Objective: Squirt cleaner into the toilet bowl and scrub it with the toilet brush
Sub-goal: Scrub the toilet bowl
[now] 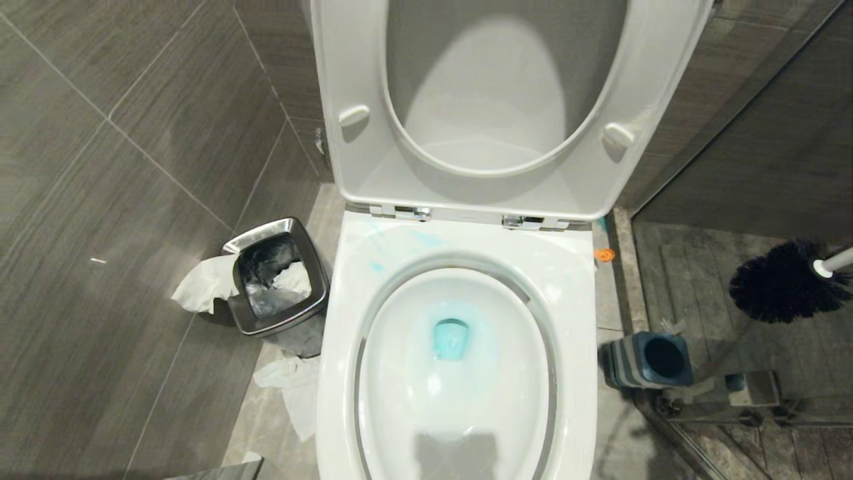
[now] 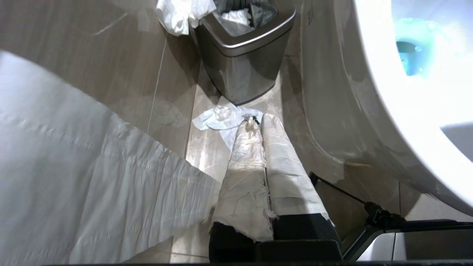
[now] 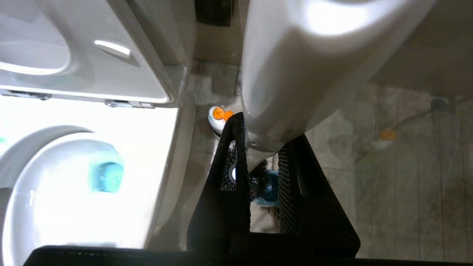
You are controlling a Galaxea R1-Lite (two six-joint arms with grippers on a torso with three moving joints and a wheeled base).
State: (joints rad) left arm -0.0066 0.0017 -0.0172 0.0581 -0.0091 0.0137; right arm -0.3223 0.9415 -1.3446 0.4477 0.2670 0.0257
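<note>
- Left gripper (image 2: 255, 123) first, right under its own camera: my paper-wrapped fingers (image 2: 244, 147) are pressed together with nothing between them, parked low over the floor tiles (image 2: 177, 92) on the bowl's left side; idle
- steel waste bin (image 1: 276, 277) on the left of the toilet, crumpled paper (image 1: 203, 283) spilling over its rim and more on the floor in front; not part of the job
- toilet bowl (image 1: 460, 373) in the middle, seat and lid (image 1: 493, 100) both up; the water at the drain is tinted blue and there are pale blue smears on the back of the rim, so I judge the squirt step done
- orange cap (image 1: 604, 254) on the floor just right of the toilet's back corner; looks like the cleaner (image 3: 218, 117) set down there, label hidden
- blue-grey holder (image 1: 650, 360) on the floor to the right of the bowl, its well empty
- toilet brush (image 1: 786, 280) out of the holder, black head in the air above and right of it, well clear of the bowl, nothing touching porcelain
- right gripper (image 3: 260, 147) clamped on the brush's white handle (image 3: 295, 74), jaws tight on both sides
- left to do, as I read it: swing the head over the rim, get it down into the blue water, scrub; none of the scrubbing shows as begun
</note>
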